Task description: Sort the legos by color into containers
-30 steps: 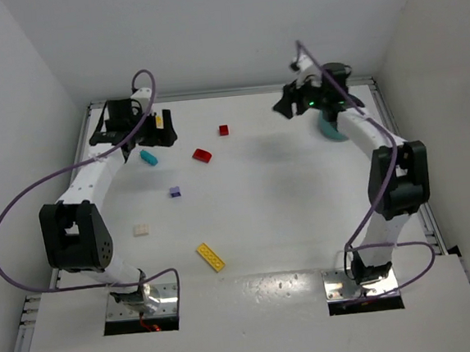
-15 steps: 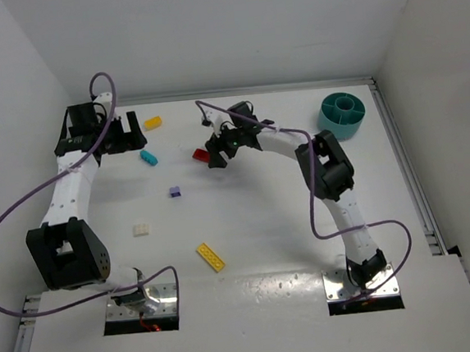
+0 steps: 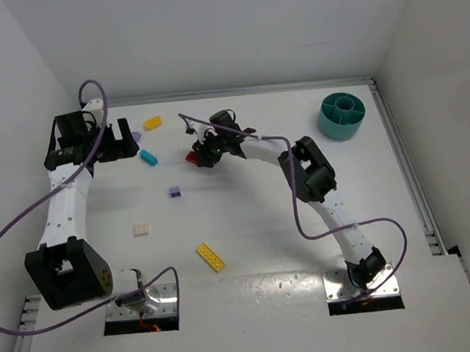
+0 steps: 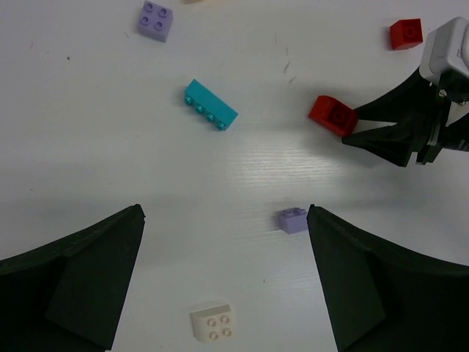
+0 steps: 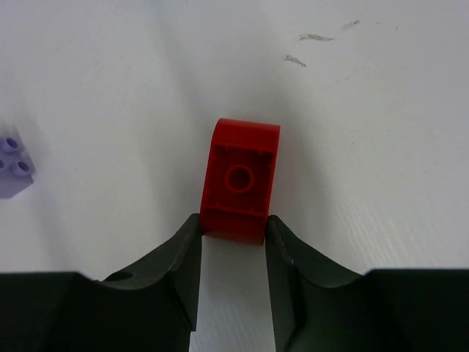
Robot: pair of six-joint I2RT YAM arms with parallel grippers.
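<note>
A yellow plate (image 3: 210,257) lay nearest, with a cream brick (image 3: 142,229) and a small purple brick (image 3: 175,192) farther out and to its left. Beyond them, left of centre, the right gripper (image 5: 231,229) pinched the near end of a red brick (image 5: 239,176) that rested on the table (image 3: 272,222), while the left gripper (image 4: 226,220), its fingers spread wide, hung at the far left near a cyan brick (image 3: 148,157). The teal dish (image 3: 340,130) stood in the far right corner, well apart from every brick.
</note>
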